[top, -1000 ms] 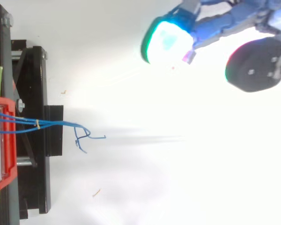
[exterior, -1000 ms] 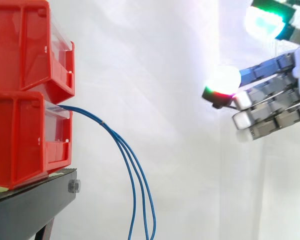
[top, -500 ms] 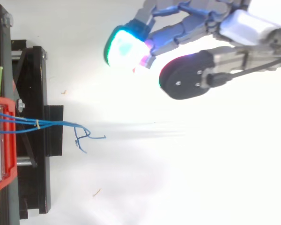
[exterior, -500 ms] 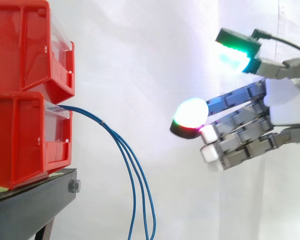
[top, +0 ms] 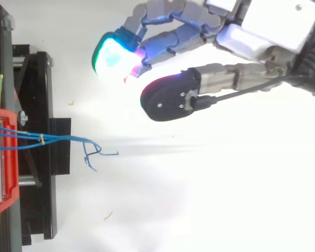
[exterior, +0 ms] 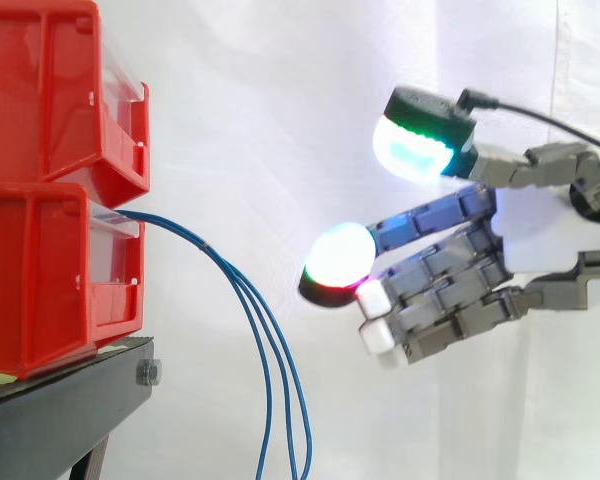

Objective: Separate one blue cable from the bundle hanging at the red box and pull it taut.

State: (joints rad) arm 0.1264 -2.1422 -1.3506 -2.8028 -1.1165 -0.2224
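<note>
Behind the work you have a white curtain, plain and brightly lit. Two red bins are stacked at the left on a black stand, and from above the ground beneath the stand looks white as well.

You see the bins cut off by the left edge in the side view. The blue cables run off the bottom edge there, so their lower ends are hidden. From above those ends show as a small tangle, and you cannot tell which strand is which.

The bundle leaves the front of the lower bin, heads toward the hand and then bends down, so its long axis hangs nearly vertical. A small pale band ties the strands together near the bin.

Your hand is to the right of the cables and clear of them. Its fingers are spread and nearly straight, with the glowing fingertips pointing at the bundle, and it holds nothing.
</note>
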